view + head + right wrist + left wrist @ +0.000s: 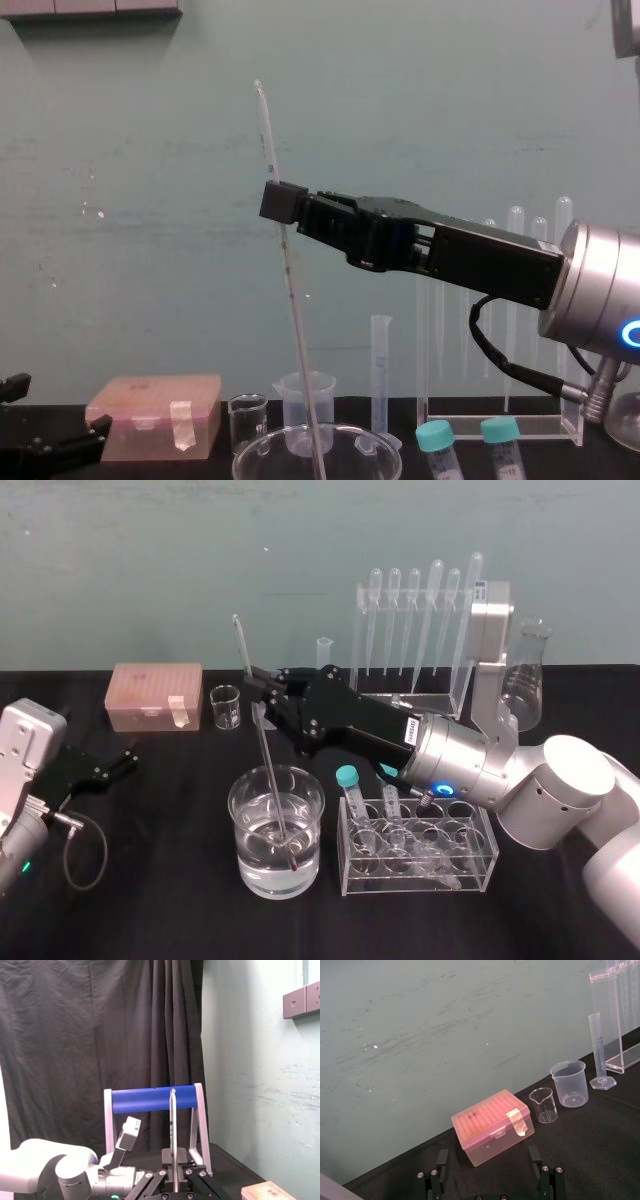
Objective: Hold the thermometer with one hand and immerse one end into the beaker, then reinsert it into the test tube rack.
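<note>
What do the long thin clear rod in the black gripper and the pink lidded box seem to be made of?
The long thin clear rod, held by the right gripper over the table, looks like glass: transparent, glossy, with dark marks. The pink lidded box is probably matte translucent plastic: rows show faintly through its lid.

The right pincer (260, 693), clamped on the thermometer (270, 770), hangs at 12 o'clock from the beaker (246, 862). The thermometer leans, its top toward 11 and its lower end in the beaker's water. From the beaker, a tube rack (418, 858) sits at 3, the tall rack (412, 685) at 1, a small beaker (226, 708) at 11 and a pink box (155, 695) at 10. The left pincer (122, 758) hangs at 9 above the table (150, 905), fingers apart.
</note>
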`<state>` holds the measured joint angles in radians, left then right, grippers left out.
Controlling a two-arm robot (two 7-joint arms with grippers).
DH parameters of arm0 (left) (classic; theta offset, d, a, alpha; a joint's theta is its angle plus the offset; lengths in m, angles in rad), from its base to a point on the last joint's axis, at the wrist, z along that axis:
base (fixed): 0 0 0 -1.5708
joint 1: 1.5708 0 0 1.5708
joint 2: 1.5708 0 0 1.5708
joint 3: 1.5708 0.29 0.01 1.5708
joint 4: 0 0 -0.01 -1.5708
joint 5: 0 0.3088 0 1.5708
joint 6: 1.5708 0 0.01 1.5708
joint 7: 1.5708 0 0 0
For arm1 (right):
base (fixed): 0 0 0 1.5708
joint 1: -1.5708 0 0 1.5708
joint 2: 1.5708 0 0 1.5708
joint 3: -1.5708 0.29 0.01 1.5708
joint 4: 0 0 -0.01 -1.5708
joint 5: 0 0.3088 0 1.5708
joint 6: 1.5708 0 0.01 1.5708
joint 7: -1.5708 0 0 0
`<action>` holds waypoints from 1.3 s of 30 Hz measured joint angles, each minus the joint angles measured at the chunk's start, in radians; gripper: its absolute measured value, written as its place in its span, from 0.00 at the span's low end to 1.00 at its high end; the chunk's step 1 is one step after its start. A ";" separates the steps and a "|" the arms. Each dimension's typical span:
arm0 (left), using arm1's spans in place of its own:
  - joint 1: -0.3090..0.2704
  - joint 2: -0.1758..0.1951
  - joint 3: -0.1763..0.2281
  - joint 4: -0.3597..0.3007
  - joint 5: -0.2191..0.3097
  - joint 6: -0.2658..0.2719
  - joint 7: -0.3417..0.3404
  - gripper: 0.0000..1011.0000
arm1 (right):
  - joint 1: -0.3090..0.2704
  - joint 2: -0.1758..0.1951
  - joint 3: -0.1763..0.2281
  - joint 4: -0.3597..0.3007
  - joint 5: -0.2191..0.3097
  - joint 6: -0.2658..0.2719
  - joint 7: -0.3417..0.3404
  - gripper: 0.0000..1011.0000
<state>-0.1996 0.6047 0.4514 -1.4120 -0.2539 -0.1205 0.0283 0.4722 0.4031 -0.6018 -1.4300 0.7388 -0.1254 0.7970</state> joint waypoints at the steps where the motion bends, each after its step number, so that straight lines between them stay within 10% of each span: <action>1: 0.000 0.000 0.000 0.000 0.000 0.000 0.000 1.00 | 0.000 0.000 0.000 0.000 0.000 0.000 0.000 0.05; 39: 0.000 0.000 0.000 0.000 0.000 0.000 0.000 1.00 | 0.005 -0.003 0.001 0.012 0.001 -0.002 0.005 0.05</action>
<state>-0.1995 0.6047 0.4514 -1.4120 -0.2539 -0.1205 0.0283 0.4767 0.3999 -0.6012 -1.4179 0.7399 -0.1278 0.8019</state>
